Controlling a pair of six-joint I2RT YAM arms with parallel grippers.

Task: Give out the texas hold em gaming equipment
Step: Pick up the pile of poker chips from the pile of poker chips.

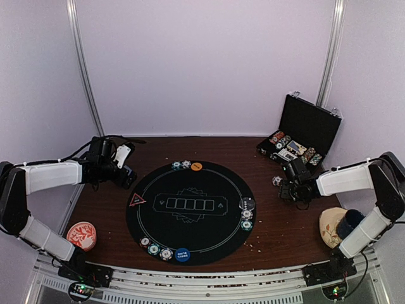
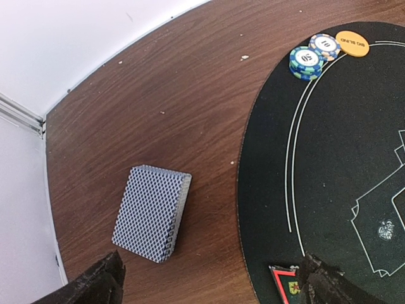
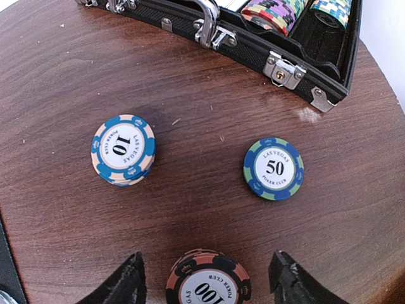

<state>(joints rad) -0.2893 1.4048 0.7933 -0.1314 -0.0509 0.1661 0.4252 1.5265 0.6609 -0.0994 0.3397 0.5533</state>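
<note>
In the left wrist view a deck of grey-blue-backed playing cards (image 2: 152, 213) lies on the brown table, ahead of my left gripper (image 2: 212, 286), which is open and empty. A red triangle marker (image 2: 286, 283) sits by its right finger on the black mat (image 2: 329, 164), with two poker chip stacks (image 2: 306, 62) and an orange button (image 2: 352, 44) further off. My right gripper (image 3: 207, 285) stands open around a "100" chip stack (image 3: 209, 282), with a gap on each side. A "10" stack (image 3: 123, 149) and a "50" chip (image 3: 273, 168) lie beyond it.
An open black chip case (image 1: 310, 126) stands at the back right, close to my right gripper (image 1: 283, 188). On the mat (image 1: 190, 234) are chip groups (image 1: 247, 214), a blue button (image 1: 182, 254) and the triangle (image 1: 137, 200). A red-and-white dish (image 1: 81, 235) sits front left, a dark cup (image 1: 349, 221) front right.
</note>
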